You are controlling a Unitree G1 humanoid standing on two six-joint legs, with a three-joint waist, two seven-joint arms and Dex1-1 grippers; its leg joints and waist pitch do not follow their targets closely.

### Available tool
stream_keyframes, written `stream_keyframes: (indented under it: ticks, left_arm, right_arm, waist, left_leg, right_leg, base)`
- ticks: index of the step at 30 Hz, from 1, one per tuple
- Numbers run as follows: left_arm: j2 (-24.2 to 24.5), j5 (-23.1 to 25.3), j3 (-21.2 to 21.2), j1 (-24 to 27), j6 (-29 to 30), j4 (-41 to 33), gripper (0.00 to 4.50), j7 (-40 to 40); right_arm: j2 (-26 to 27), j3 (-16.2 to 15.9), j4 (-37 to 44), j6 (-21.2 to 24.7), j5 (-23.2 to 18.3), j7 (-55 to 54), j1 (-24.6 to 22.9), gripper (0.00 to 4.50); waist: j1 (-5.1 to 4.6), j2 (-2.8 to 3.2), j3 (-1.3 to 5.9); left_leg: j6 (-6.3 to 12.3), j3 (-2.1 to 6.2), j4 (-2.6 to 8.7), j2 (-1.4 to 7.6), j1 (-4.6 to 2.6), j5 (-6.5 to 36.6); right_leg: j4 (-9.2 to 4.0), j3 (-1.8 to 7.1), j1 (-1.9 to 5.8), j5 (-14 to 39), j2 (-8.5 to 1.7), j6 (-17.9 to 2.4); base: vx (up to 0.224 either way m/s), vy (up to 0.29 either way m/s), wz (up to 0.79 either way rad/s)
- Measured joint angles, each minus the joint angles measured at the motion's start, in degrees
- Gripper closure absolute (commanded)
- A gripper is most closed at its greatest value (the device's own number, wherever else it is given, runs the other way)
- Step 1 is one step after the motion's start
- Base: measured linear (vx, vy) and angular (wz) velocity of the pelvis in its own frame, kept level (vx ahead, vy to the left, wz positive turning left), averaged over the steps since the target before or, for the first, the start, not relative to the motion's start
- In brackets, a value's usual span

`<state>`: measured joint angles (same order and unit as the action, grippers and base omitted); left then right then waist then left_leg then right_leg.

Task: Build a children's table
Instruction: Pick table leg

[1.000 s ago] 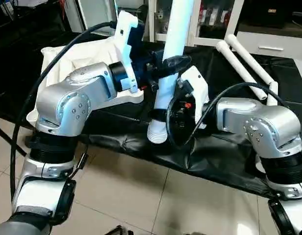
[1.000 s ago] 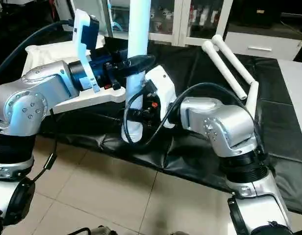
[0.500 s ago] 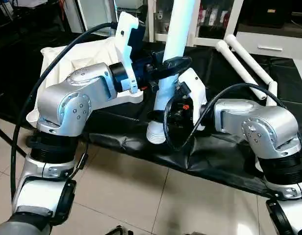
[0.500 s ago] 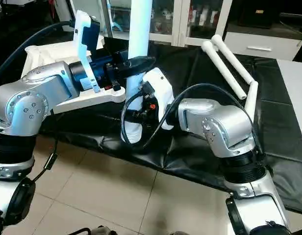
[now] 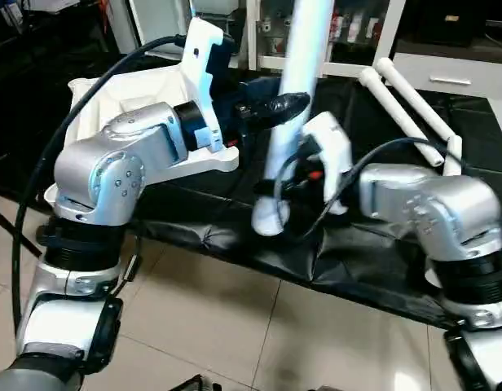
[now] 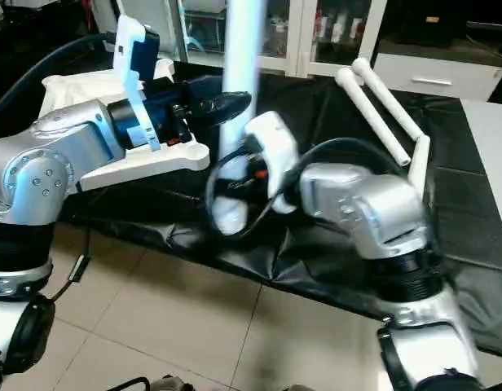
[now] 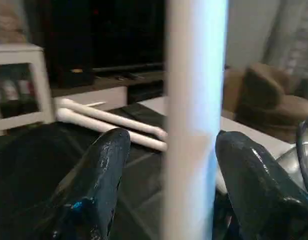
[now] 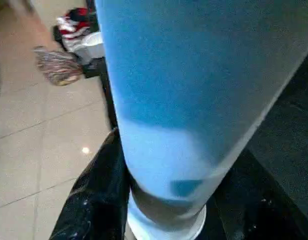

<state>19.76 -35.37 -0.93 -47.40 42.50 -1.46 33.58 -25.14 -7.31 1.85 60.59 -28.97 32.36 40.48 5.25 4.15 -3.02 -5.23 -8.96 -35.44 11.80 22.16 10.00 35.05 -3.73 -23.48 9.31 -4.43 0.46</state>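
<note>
One white leg (image 5: 293, 73) of the children's table stands upright over the black-covered table's front edge. My right gripper (image 5: 293, 175) is shut on its lower part, just above the flared end (image 5: 267, 218); a black finger (image 8: 96, 200) lies against the tube. My left gripper (image 7: 171, 137) sits higher on the leg and is open, with a gap between only one finger and the tube. The white tabletop (image 5: 121, 94) lies behind my left forearm. Other legs (image 5: 402, 106) lie at the back right.
The black cover (image 5: 373, 244) hangs over the table's front edge, with tiled floor (image 5: 210, 318) below. White cabinets (image 5: 446, 69) stand behind the table. My left arm's black cable (image 5: 63, 155) loops over the tabletop.
My left gripper's fingers have spread wider. The leg, held by my right gripper, has shifted slightly to the right.
</note>
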Motion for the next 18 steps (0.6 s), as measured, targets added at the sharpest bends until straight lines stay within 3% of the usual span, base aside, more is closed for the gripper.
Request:
stream_keyframes:
  ticks: [5,7,10,13,15,16,17,18]
  left_arm:
    - [0.85,1.37,2.04,6.9,1.12,-6.28,0.93,-5.6]
    - [-1.14,2.48,3.8,12.14,0.72,-11.58,0.93,-10.38]
    - [-2.8,10.36,3.79,20.11,-4.51,-16.63,0.93,-17.86]
    - [-4.6,16.19,3.35,23.91,-7.48,-17.57,0.93,-23.48]
    - [-4.93,20.01,2.67,26.56,-10.1,-17.75,0.93,-27.13]
    - [-5.08,21.17,2.43,27.75,-10.77,-17.55,0.93,-28.21]
    - [-5.2,22.11,2.14,29.19,-11.8,-17.39,0.93,-29.2]
    - [-6.13,23.08,1.95,30.82,-12.64,-17.05,0.93,-30.82]
  right_arm:
    - [-2.74,4.74,-5.74,-7.45,7.26,-7.75,-0.92,2.65]
    - [-1.34,8.19,-3.45,-12.25,9.17,-12.1,-4.26,2.65]
    - [3.61,11.33,3.21,-19.16,13.35,-20.78,-12.82,2.65]
    - [6.48,11.1,6.46,-21.27,15.64,-25.22,-16.91,2.65]
    - [9.12,11.31,9.98,-24.66,16.25,-27.26,-19.44,2.65]
    - [10.32,11.23,11.25,-25.95,16.29,-27.9,-20.19,2.65]
    - [11.17,10.88,11.84,-26.92,16.35,-28.57,-20.51,2.65]
    - [11.86,9.58,12.37,-28.61,16.71,-28.99,-21.61,2.65]
  waist:
    - [-0.26,0.42,0.01]
    - [-0.39,0.34,0.05]
    - [-0.63,0.16,0.09]
    - [-0.43,-0.13,-0.03]
    - [-0.06,-0.55,0.12]
    - [0.23,-0.62,0.12]
    - [0.83,-0.81,0.03]
    - [1.39,-1.01,-0.08]
  left_leg:
    - [0.0,-0.05,0.05,-0.01,0.03,0.0]
    - [0.0,-0.09,0.18,0.03,0.01,0.0]
    - [-0.02,-0.2,0.47,0.01,0.04,-0.01]
    - [0.09,-0.64,0.46,-0.11,0.32,-0.04]
    - [1.48,-0.72,0.3,-0.51,0.31,-0.01]
    - [2.3,-0.8,-0.54,-0.86,0.08,0.47]
    - [3.0,-0.91,-1.19,-1.28,-0.14,0.95]
    - [3.85,-0.6,-1.99,-2.23,-0.21,1.97]
  right_leg:
    - [0.04,0.01,-0.08,-0.1,-0.01,-0.19]
    - [0.03,0.0,-0.11,0.01,0.02,-0.24]
    - [0.01,0.0,-0.29,0.26,0.05,-0.01]
    - [0.05,0.24,-0.44,0.32,-0.1,0.19]
    - [0.15,0.49,-0.44,0.45,-0.76,0.62]
    - [0.3,1.54,-0.57,0.47,-0.77,1.1]
    - [0.42,3.53,-0.63,0.42,-0.33,1.52]
    - [0.36,6.16,-0.49,0.47,0.27,2.66]
  base:
    - [0.0,0.0,0.0]
    - [0.0,0.0,0.0]
    - [0.0,0.0,0.0]
    - [0.0,0.0,0.0]
    - [0.0,0.0,0.0]
    - [-0.016,0.118,-0.15]
    - [-0.009,0.101,-0.16]
    - [-0.024,0.159,-0.32]
